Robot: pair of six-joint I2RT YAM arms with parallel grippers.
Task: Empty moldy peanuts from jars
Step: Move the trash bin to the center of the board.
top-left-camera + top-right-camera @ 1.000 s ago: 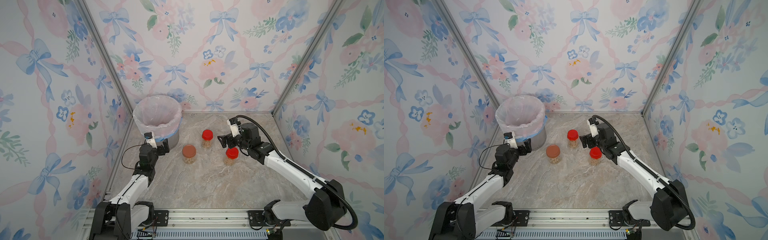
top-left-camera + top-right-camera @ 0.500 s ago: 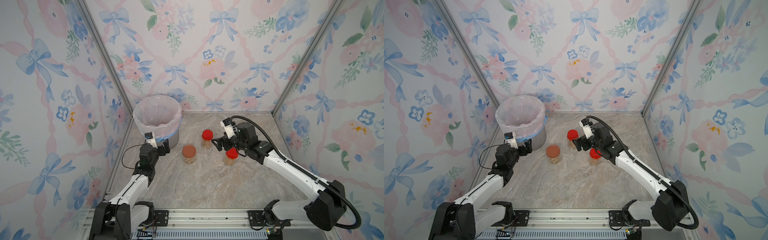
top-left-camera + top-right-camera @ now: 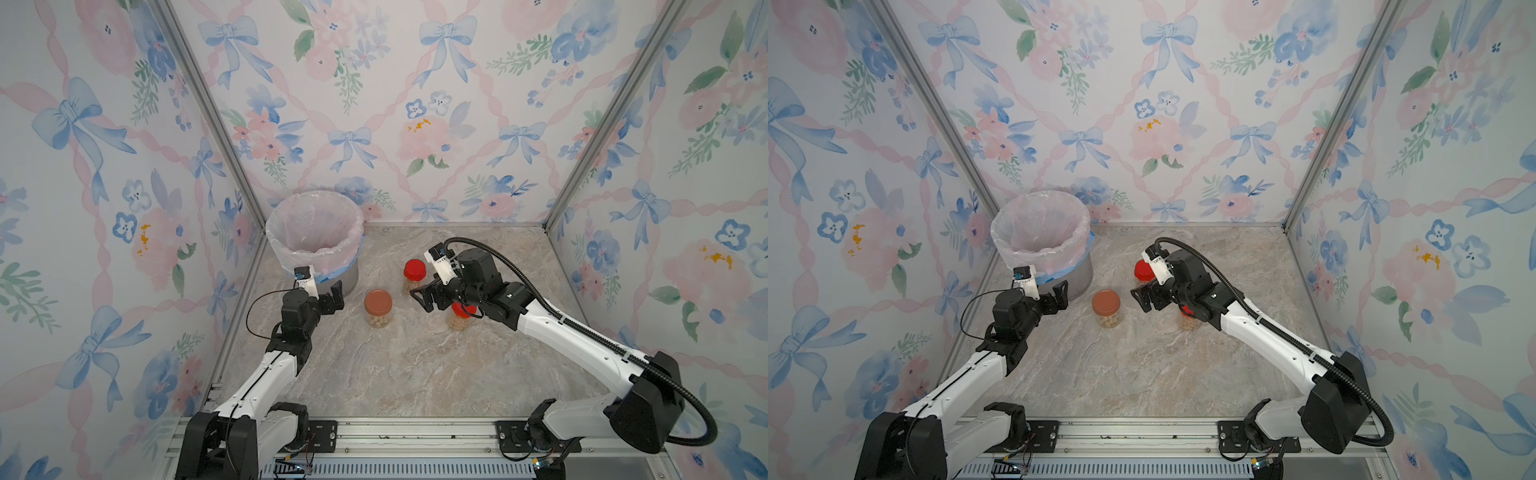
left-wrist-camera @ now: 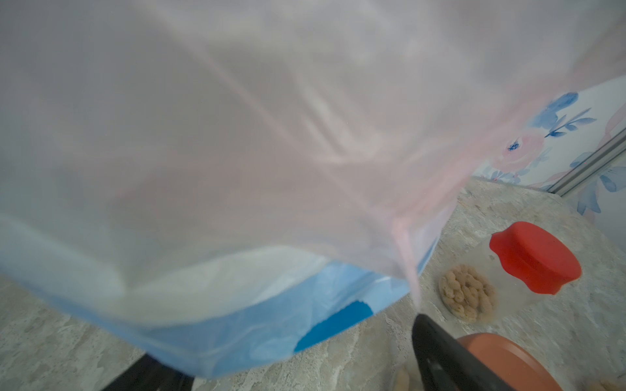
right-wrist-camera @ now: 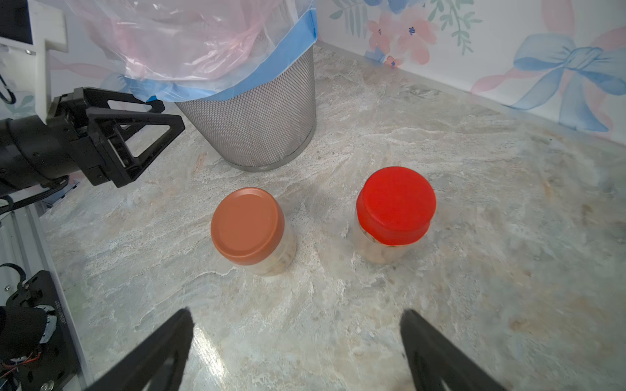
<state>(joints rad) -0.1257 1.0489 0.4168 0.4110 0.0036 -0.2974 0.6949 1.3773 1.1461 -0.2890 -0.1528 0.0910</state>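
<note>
Three jars of moldy peanuts [image 4: 467,294] stand capped on the marble floor. The brown-lidded jar [image 3: 378,307] [image 3: 1106,307] [image 5: 249,226] is in the middle. One red-lidded jar [image 3: 414,272] [image 5: 394,206] [image 4: 535,257] stands behind it to the right. The other red-lidded jar [image 3: 461,316] [image 3: 1187,318] is half hidden under my right arm. My right gripper [image 3: 422,297] [image 5: 295,315] hangs open and empty, to the right of the brown-lidded jar and short of both jars in its wrist view. My left gripper [image 3: 334,297] [image 4: 281,338] is open and empty beside the bin.
A grey mesh bin [image 3: 349,278] [image 5: 257,125] with a pinkish liner and blue tape stands in the back left corner. Its liner [image 4: 237,135] fills most of the left wrist view. Flowered walls close in three sides, and a metal rail [image 3: 395,432] runs along the front.
My right arm has swung left, from above the nearer red-lidded jar toward the brown-lidded one, jaws staying open. The left arm has barely moved.
</note>
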